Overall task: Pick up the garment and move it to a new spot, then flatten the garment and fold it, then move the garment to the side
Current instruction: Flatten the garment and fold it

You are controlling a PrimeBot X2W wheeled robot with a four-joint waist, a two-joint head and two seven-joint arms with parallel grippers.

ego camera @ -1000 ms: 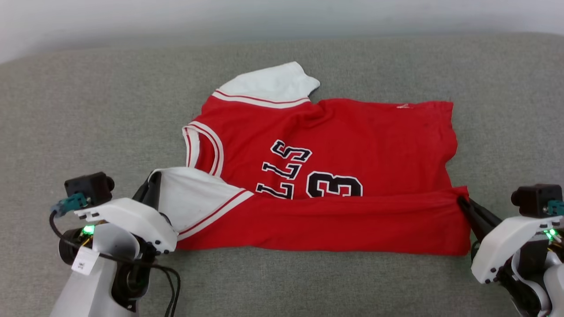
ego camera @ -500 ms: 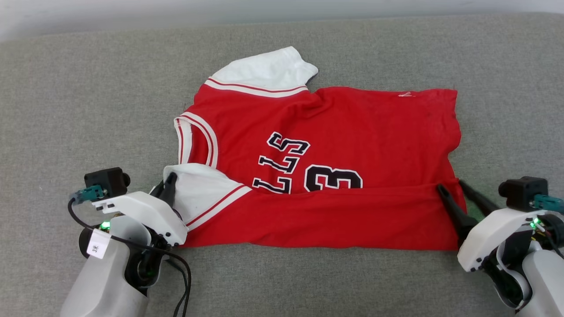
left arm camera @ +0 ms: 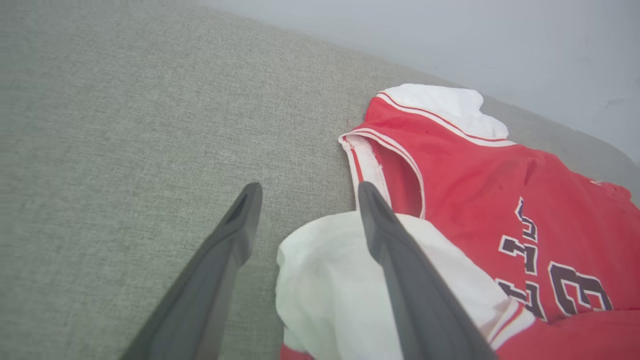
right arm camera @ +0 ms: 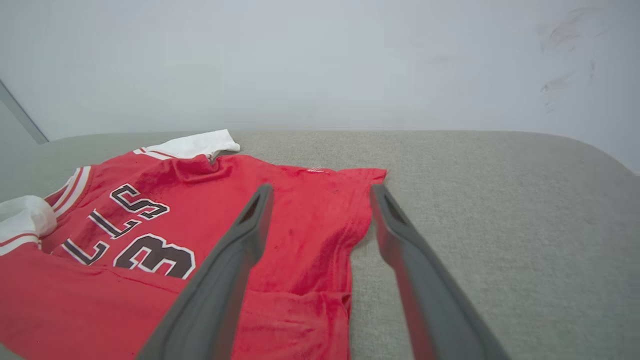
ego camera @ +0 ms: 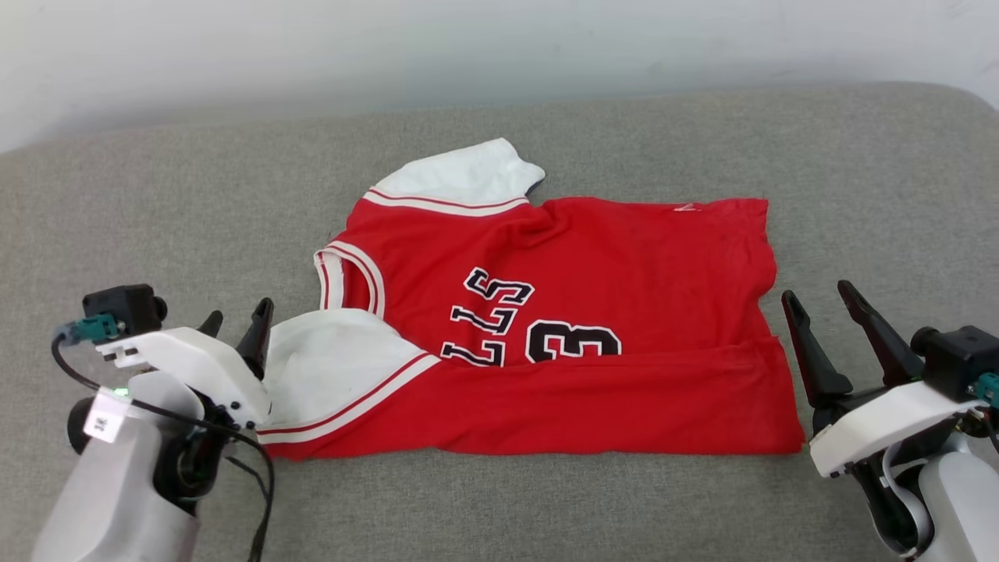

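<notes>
Here, thin red garment [ego camera: 593,312], perhaps shiny, grey woven cushion [ego camera: 156,203], left gripper [ego camera: 239,310] and right gripper [ego camera: 816,290] splayed, empty.

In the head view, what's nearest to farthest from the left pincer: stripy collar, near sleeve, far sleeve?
1. near sleeve, right beside the left pincer.
2. stripy collar, just beyond it.
3. far sleeve, at the back.

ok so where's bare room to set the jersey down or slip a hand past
Bare grey cushion: wide left of the jersey beyond the left tool, right of its hem past the right tool, and a strip between it and the wall. Crowded: the jersey's two near corners, beside the open tools.
</notes>
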